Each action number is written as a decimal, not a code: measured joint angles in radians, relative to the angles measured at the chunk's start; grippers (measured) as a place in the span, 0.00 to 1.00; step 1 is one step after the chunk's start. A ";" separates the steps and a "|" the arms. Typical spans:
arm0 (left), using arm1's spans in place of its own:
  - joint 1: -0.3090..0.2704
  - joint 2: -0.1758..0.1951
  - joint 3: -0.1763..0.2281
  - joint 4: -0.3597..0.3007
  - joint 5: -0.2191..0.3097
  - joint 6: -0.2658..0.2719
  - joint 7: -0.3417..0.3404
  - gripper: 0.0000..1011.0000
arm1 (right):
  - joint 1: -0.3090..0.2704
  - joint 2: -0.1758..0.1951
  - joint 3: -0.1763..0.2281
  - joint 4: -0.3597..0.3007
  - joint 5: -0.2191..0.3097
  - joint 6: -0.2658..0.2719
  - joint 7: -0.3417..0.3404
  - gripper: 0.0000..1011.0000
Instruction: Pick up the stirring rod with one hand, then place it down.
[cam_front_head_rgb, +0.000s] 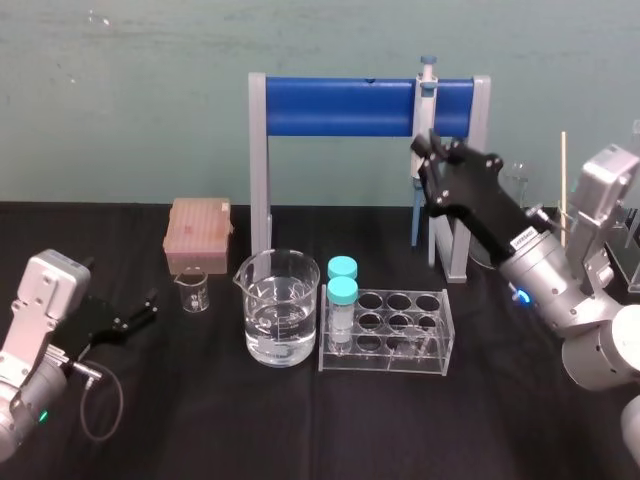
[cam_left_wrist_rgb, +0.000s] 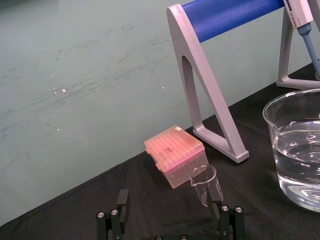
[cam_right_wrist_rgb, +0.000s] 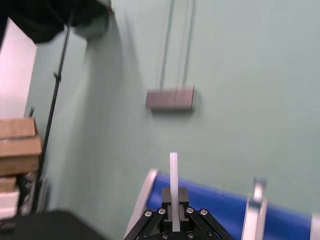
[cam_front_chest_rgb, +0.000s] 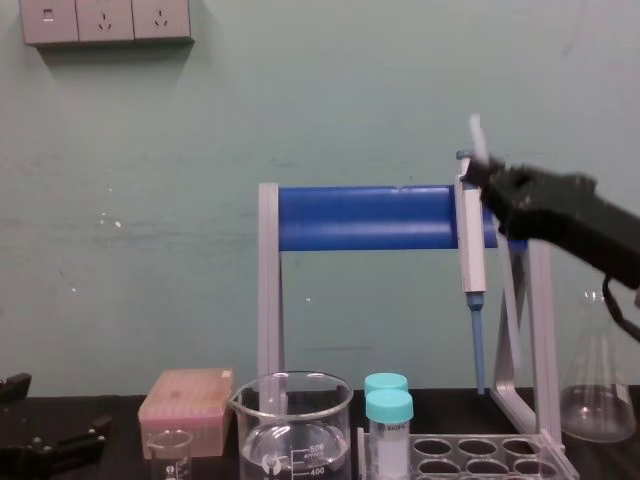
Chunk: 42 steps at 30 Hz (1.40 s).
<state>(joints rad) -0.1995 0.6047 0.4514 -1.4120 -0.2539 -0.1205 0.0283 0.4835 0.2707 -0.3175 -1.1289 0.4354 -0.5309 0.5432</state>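
Head view: the black two-jawed left gripper sits low with jaws spread and empty beside a small clear glass beaker, while the black right gripper, raised before the blue-barred grey stand, clamps the thin translucent whitish glass stirring rod in mid-air.

Head camera: looked forward and down over black table, whole layout in frame. Chest camera: sat lower, faced wall level, caught blue-barred stand front-on. Both shared stand, big beaker, pink box. Left wrist camera: low, close behind left gripper, facing box, beaker. Right wrist camera: aimed upward past right gripper and rod at wall, stand.
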 joint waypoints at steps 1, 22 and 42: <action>0.000 0.000 0.000 0.000 0.000 0.000 0.000 0.99 | 0.000 -0.004 0.003 0.002 -0.006 -0.024 0.000 0.07; 0.000 0.000 0.000 0.000 0.000 0.000 0.000 0.99 | -0.038 -0.023 0.044 0.103 0.002 -0.180 0.094 0.07; 0.000 0.000 0.000 0.000 0.000 0.000 0.000 0.99 | -0.034 -0.023 0.040 0.103 0.001 -0.187 0.095 0.07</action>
<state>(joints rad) -0.1995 0.6047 0.4514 -1.4120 -0.2539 -0.1205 0.0283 0.4494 0.2479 -0.2773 -1.0264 0.4364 -0.7176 0.6384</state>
